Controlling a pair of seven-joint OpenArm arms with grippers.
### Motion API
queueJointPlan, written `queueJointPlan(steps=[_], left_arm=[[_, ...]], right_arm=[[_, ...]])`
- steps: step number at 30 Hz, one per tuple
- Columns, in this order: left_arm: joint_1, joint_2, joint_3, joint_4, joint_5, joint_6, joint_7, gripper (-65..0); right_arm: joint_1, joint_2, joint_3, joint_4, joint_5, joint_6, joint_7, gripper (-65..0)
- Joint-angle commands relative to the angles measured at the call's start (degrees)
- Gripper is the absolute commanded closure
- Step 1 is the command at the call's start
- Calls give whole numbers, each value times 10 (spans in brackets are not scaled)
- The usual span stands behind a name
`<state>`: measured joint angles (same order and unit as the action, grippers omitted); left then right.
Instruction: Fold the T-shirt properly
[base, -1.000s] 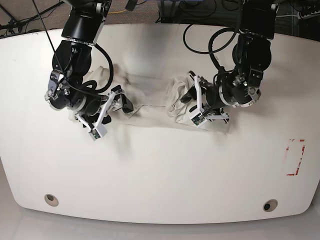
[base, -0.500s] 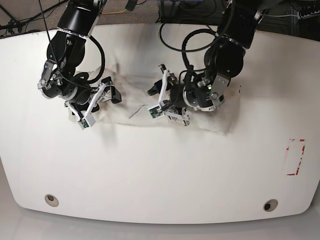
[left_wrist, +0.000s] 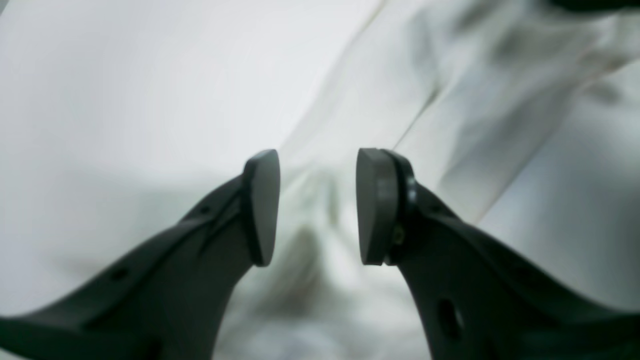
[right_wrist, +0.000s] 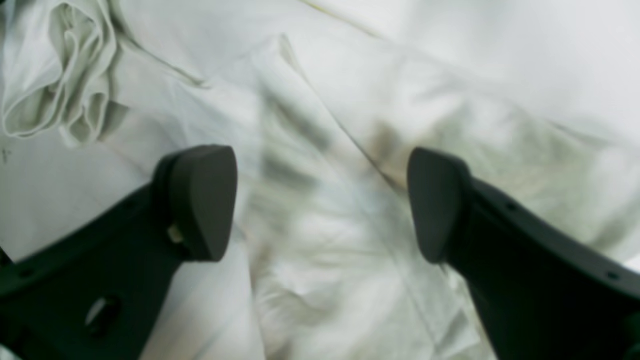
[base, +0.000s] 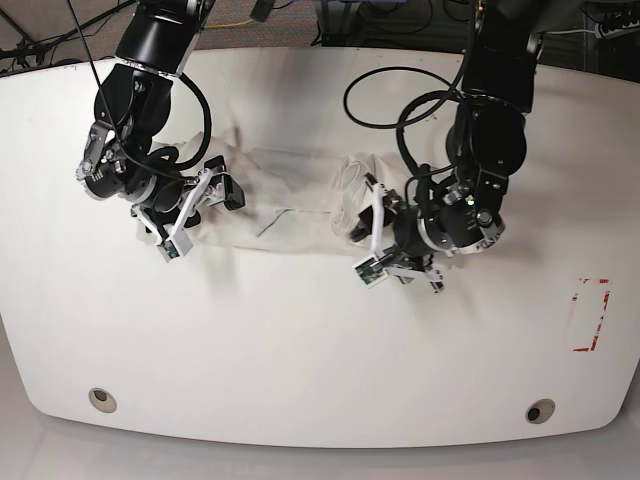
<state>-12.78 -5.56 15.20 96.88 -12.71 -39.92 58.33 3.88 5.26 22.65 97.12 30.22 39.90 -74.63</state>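
Across the far middle of the table (base: 300, 340) the shirt (base: 290, 200) lies in a rumpled band, well back from the near edge, with no graphic showing. One end is bunched under the right gripper (base: 195, 205); the other runs beneath the left gripper (base: 385, 240), with a gathered lump (base: 350, 185) just beside it.

The right gripper stands wide open over the cloth and holds nothing; its wrist view shows wrinkled fabric and a balled-up fold (right_wrist: 60, 70) off to one side. The left gripper (left_wrist: 317, 205) is partly open with a clear gap between its pads; cloth lies under them, but nothing looks pinched.

The main risk, judging from the creases, is closing on several layers at once and dragging the whole band instead of one edge, which would deepen the bunching. A shallow bite could also slip off the thin fabric.

Room is plentiful toward the near edge from the shirt, where the table is bare. The far edge sits close behind the shirt, and the arms' cables (base: 390, 90) hang there.
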Motion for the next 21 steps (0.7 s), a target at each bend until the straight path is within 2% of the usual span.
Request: queueJointPlan(steps=[1, 4, 7, 11, 16, 21], left_arm=[[-8, -28, -8, 13, -10, -1, -12, -233], [-4, -56, -12, 6, -11, -1, -13, -233], [2, -65, -9, -7, -12, -1, -14, -233], [3, -63, 4, -35, -12, -1, -15, -233], [0, -62, 68, -61, -12, -1, -44, -232], [-1, -28, 97, -64, -11, -1, -51, -232]], right_arm=[[11, 2, 1, 9, 10, 1, 10, -509], [11, 1, 0, 9, 10, 1, 10, -509], [11, 0, -1, 9, 10, 1, 10, -509], [10, 0, 0, 9, 10, 1, 10, -509], [8, 0, 0, 9, 10, 1, 10, -509], [6, 1, 0, 9, 10, 1, 10, -509]])
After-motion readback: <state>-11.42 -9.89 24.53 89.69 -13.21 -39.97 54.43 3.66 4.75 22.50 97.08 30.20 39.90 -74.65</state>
